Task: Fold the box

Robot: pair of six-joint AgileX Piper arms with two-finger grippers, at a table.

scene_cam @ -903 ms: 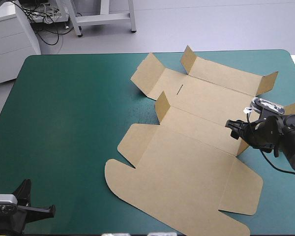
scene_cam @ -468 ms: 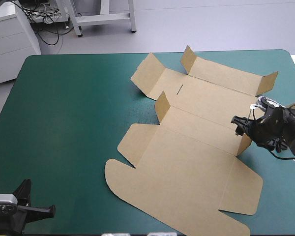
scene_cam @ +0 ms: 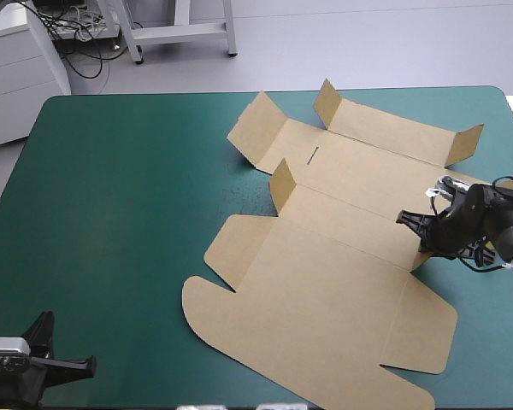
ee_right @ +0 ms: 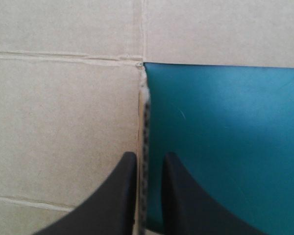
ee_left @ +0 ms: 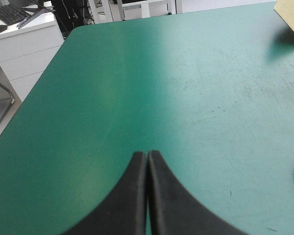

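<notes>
**Box (scene_cam: 325, 282) lying opened out on the worktop (scene_cam: 111, 213); right end effector (ee_right: 148, 157) closing on a side flap**

1. Left end effector (ee_left: 147, 155): it is hovering at the near left corner of the worktop. Its black fingers (ee_left: 127, 196) are pressing together in one pointed arch, with nothing between them. Only the bare teal-green cover (ee_left: 137, 73) is lying ahead of it, and the box is sitting well apart, toward the right.

2. Box, near part: the brown board is lying on the right half of the worktop. Its widest panel, with a rounded corner, is resting flat and reaching almost to the near edge.

3. Right end effector: it is coming in from the worktop's right edge at the middle of the sheet. In the right wrist view its two black fingers are standing all but closed, with the cut edge of a raised side flap (scene_cam: 423, 254) running between them, so it is about to clamp the board. Flat board is showing on one side of that flap and teal-green cover on the other.

4. Box, far part: past that flap, the middle and far panels are lying flat. Small corner flaps are standing up from them, and the far left panel is tilting upward. The far end is stopping short of the worktop's far edge.
</notes>
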